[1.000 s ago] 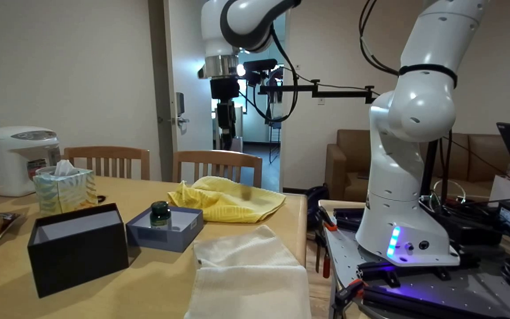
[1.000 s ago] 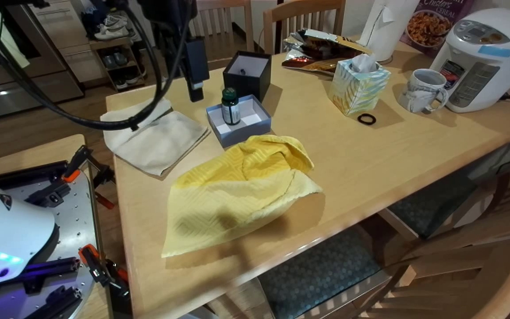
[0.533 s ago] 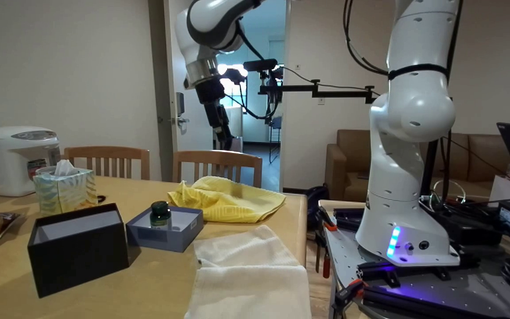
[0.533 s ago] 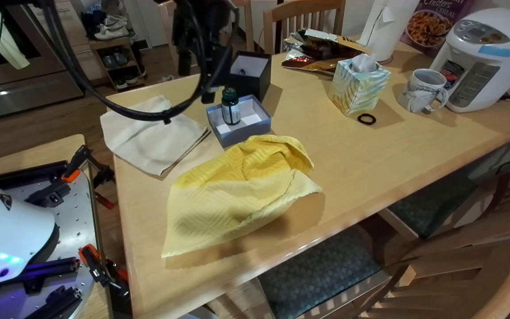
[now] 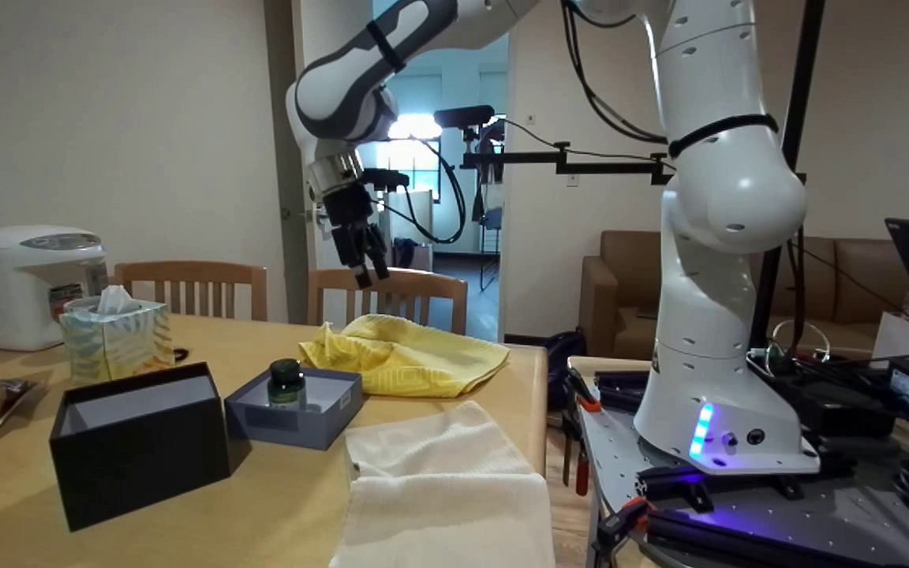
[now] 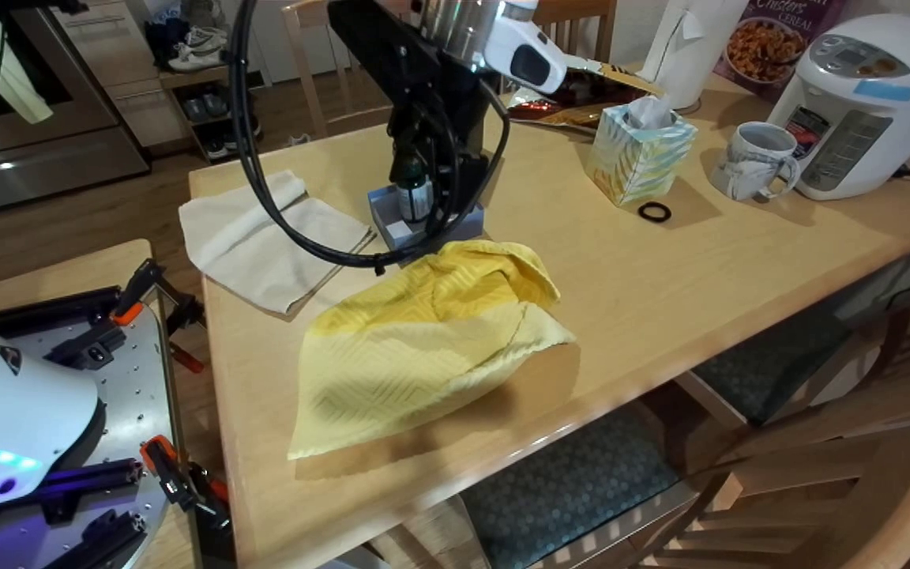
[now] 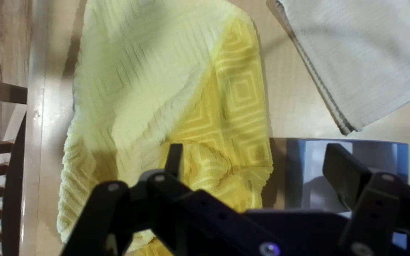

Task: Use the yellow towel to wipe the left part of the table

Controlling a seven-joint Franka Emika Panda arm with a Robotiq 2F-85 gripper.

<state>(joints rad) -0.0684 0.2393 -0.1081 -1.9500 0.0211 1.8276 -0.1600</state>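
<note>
Over one pale wooden tabletop (image 6: 621, 292) reaches one white arm (image 5: 738, 197); in an exterior view two wooden chair backs (image 5: 186, 273) show beyond the far edge. One yellow towel (image 6: 423, 340) lies rumpled, partly folded over itself, near the tabletop's edge, with one beige cloth (image 6: 246, 254), also folded, close by but apart. Then come one white hot-water dispenser (image 6: 874, 103), one black box (image 5: 143, 454), one shallow blue-grey box (image 5: 281, 426) just beside the towel, and one tissue box (image 6: 641, 162). One pincer (image 5: 372, 279) hangs above the tabletop; in the wrist view its two fingers (image 7: 344, 176) stand wide apart, one seen against the towel, one against the shallow box. Smaller still are one mug (image 6: 747, 166), one dark green bottle (image 5: 286, 384) upright in the shallow box, and one black ring (image 6: 642, 212).
</note>
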